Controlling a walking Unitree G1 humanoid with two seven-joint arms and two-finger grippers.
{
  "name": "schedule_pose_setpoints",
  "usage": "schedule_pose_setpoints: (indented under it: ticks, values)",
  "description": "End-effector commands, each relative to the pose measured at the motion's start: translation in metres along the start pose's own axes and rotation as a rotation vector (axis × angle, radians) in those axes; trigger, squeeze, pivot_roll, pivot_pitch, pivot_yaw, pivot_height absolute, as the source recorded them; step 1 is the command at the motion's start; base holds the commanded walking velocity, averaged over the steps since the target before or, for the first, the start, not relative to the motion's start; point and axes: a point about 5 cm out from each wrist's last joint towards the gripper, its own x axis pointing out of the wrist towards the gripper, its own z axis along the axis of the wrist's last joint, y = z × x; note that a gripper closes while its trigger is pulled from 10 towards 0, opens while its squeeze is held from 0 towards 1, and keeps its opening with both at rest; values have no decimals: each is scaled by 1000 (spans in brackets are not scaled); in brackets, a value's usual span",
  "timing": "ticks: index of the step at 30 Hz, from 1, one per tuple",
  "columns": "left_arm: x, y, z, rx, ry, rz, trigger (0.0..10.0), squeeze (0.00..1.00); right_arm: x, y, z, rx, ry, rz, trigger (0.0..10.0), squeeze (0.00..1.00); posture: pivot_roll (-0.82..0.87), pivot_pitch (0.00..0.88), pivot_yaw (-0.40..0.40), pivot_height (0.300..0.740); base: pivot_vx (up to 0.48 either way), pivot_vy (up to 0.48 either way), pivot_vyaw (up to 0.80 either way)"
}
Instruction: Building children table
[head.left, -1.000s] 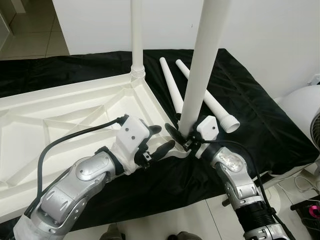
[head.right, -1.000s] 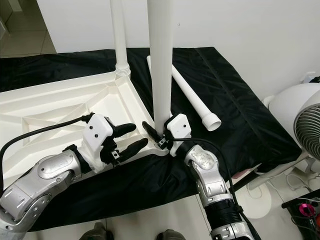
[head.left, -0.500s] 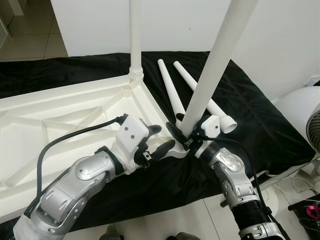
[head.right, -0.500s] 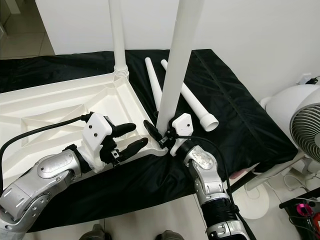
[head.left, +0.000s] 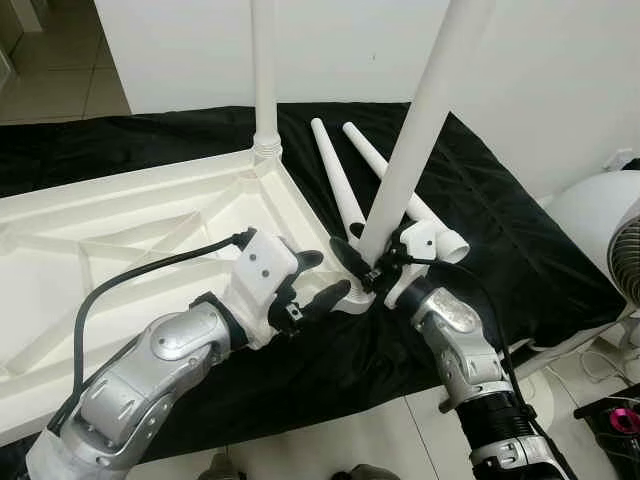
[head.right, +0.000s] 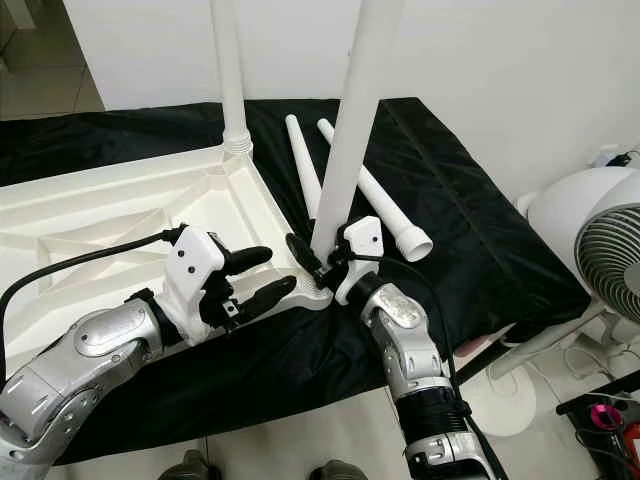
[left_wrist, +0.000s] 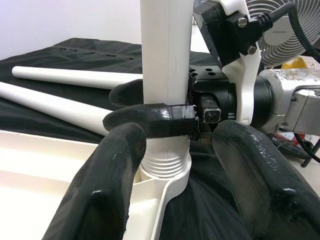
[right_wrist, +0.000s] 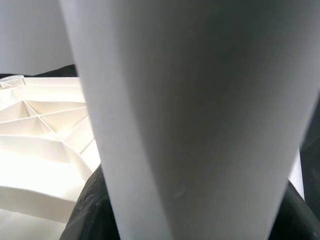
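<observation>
Surface: black cloth (head.left: 520, 230) under upturned white tabletop (head.left: 120, 230).
Right gripper (head.left: 362, 268): pinching leaning table leg (head.left: 410, 150) — in its corner socket.
Left gripper (head.left: 322, 280): spread, at 9 o'clock of that leg.

smooth white plastic leg (head.left: 415, 140), black cloth (head.left: 500, 220)

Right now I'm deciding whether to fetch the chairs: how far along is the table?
About a quarter done. One leg stands upright in the far corner of the upturned tabletop. The right pincer grips a tilted second leg at the near corner socket; the left pincer is open beside it. Two loose legs lie on the black cloth.
</observation>
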Motion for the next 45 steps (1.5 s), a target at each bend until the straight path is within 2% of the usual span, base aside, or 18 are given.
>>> schedule_pose_setpoints:
  ticks: [1,9,12,14,15,17,23,25,27,33,34,35,36,40,41,45]
  values:
    - [0,-3,5,22,-7,-66,10000,0,-11,-9,-25,118,101,-101,10000,0,41,52,-42,740,0,0,0]
    - [0,-4,5,22,-4,-70,10000,0,-11,-4,-23,48,80,-83,10000,0,42,51,-44,740,0,0,0]
    - [1,-5,5,22,-4,-72,10000,0,-7,0,-20,45,63,-127,10000,0,41,52,-45,740,0,0,0]
    - [1,-5,5,22,-4,-69,10000,0,0,1,-16,49,34,-262,10000,0,38,55,-46,740,0,0,0]
    - [1,-5,5,22,-4,-69,10000,0,0,1,-16,49,34,-262,10000,0,38,55,-46,740,0,0,0]
    - [2,-6,5,20,-5,-65,10000,0,6,4,-15,39,24,-402,10000,0,38,58,-49,740,0,0,0]
    - [3,-5,5,18,-7,-58,10000,0,15,11,-13,4,0,-567,10000,0,38,58,-49,740,0,0,0]
    - [3,-5,5,19,-8,-55,10000,0,24,24,-11,18,-18,-538,10000,0,42,56,-57,740,0,0,0]
    - [4,-5,5,19,-9,-53,10000,0,27,28,-10,15,-23,-514,10000,0,42,56,-57,740,0,0,0]
    - [4,-5,5,22,-10,-52,10000,0,28,30,-7,26,-38,-480,10000,0,41,52,-62,740,0,0,0]
    - [4,-5,5,23,-10,-51,10000,0,27,28,-6,34,-47,-480,10000,886,42,51,-62,740,0,0,0]
    - [4,-5,5,23,-10,-51,10000,0,27,28,-6,34,-47,-480,10000,886,42,51,-62,740,0,0,0]
    - [5,-5,5,25,-11,-50,10000,0,26,25,-2,31,-75,-471,10000,1000,41,52,-64,740,0,0,0]
    - [5,-5,4,27,-10,-48,10000,0,25,21,2,20,-93,-463,10000,1000,40,51,-64,740,0,0,0]
    - [6,-4,4,34,-9,-46,10000,0,21,8,10,-12,-122,-429,10000,1000,37,49,-66,740,0,0,0]
    - [7,-3,5,46,-8,-44,10000,0,17,-1,14,-32,-118,-354,10000,1000,37,48,-65,740,0,0,0]
